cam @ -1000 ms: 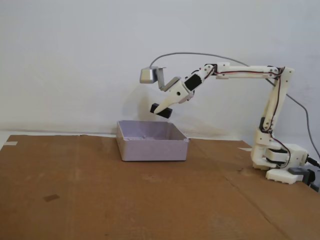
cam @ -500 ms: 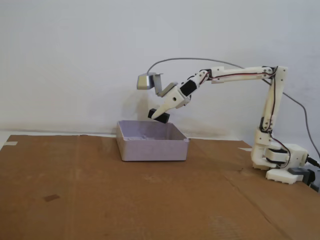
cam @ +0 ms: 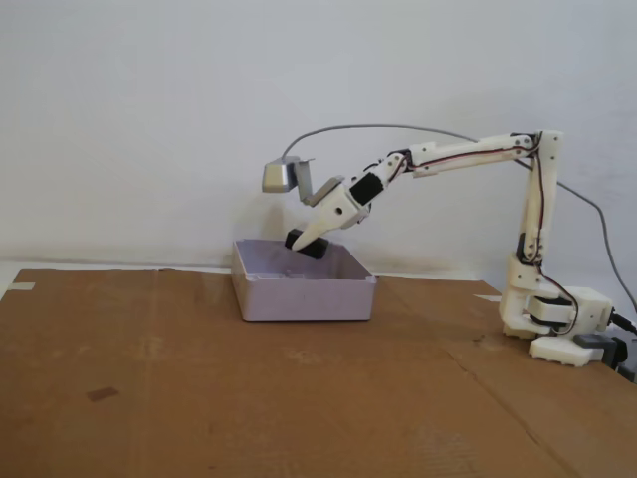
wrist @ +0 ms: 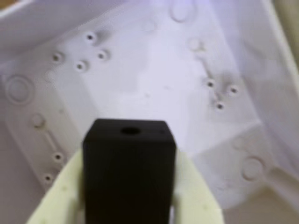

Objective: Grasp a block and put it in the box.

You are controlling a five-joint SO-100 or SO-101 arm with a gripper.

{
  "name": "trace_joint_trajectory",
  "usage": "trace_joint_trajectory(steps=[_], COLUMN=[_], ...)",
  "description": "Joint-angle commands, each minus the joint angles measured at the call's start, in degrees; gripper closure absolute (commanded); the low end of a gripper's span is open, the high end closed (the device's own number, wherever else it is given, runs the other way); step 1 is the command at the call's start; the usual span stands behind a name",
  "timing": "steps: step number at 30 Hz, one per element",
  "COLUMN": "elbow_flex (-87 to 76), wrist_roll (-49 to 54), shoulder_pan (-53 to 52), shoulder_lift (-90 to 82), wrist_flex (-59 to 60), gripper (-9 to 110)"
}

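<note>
Brown cardboard sheet (cam: 199, 378) is covering the table, white wall (cam: 149, 100) standing behind. White arm (cam: 478, 151) is reaching from its base (cam: 557, 324) at the right of the fixed view, leaning down to the left. Pale lavender box (cam: 304, 297) is sitting on the cardboard, well apart from the base; in the wrist view its floor (wrist: 149, 79) is filling the frame, showing small holes. Gripper (cam: 304, 240) is hanging at the box's rim, jaws clamping the block. Black block (wrist: 129, 172) is sitting between the pale fingers (wrist: 196, 196), over the box interior, not touching the floor.
</note>
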State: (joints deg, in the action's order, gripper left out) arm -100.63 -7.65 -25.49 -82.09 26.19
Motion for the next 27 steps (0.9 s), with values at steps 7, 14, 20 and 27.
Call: trace_joint_trajectory(steps=[7, 14, 20, 27], elbow_flex=[2.81, 2.72, 2.72, 2.72], wrist_roll=[0.70, 0.70, 0.70, 0.70], shoulder_pan=[1.76, 1.05, 0.97, -1.76], shoulder_lift=[0.79, 2.90, 4.57, 6.42], wrist_flex=[-3.87, -6.06, -6.06, -6.77], gripper=[94, 94, 94, 94])
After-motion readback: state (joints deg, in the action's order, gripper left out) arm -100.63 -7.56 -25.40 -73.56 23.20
